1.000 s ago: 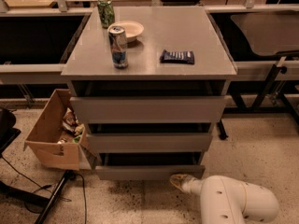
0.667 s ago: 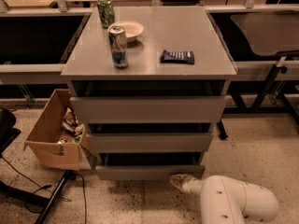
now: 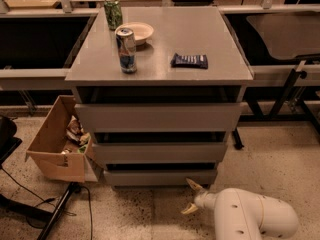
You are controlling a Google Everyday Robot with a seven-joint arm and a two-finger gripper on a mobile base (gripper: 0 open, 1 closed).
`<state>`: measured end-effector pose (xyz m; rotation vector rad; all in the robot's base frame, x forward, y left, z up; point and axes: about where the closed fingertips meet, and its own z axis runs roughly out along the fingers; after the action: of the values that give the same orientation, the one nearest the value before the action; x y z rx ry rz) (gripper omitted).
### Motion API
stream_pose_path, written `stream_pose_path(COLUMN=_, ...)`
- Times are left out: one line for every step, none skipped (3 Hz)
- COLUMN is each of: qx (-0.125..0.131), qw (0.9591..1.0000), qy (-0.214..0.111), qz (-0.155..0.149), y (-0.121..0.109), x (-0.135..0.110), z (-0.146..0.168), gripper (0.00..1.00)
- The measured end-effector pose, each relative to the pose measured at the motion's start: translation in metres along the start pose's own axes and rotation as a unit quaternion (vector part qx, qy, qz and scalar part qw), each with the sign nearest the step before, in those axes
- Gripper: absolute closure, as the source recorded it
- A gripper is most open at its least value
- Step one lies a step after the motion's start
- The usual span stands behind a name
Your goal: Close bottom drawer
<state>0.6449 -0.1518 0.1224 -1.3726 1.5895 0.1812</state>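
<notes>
The grey cabinet (image 3: 160,119) stands in the middle with three drawer fronts stacked. The bottom drawer (image 3: 160,177) is the lowest plain grey front, just above the floor, with a dark gap above it. My gripper (image 3: 190,198) is low over the floor, just in front of the right part of that front. It is open and empty, and its upper fingertip (image 3: 192,185) lies close to the drawer's lower edge. The white arm (image 3: 252,216) reaches in from the lower right.
On the cabinet top stand a blue can (image 3: 126,50), a green can (image 3: 113,12), a white bowl (image 3: 136,32) and a dark snack packet (image 3: 189,60). An open cardboard box (image 3: 57,141) sits at the cabinet's left. Cables and a black stand leg (image 3: 60,211) lie on the floor.
The gripper's fingers now stand further apart than before. The arm has barely moved and the bottom drawer, pulled out before, is now nearly closed.
</notes>
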Motion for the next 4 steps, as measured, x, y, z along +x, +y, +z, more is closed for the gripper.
stream_pose_path(qx=0.000, qw=1.0000, qy=0.000, qz=0.000, y=0.000, x=0.000, z=0.000, gripper=0.00)
stream_pose_path(qx=0.000, qw=1.0000, qy=0.000, qz=0.000, y=0.004, x=0.000, z=-0.003, gripper=0.19)
stream_pose_path(qx=0.000, qw=0.9998, qy=0.019, qz=-0.010, y=0.015, x=-0.005, z=-0.016, gripper=0.42)
stream_pose_path(qx=0.035, qw=0.9976, qy=0.058, qz=-0.012, y=-0.009, x=-0.027, z=-0.065, gripper=0.65)
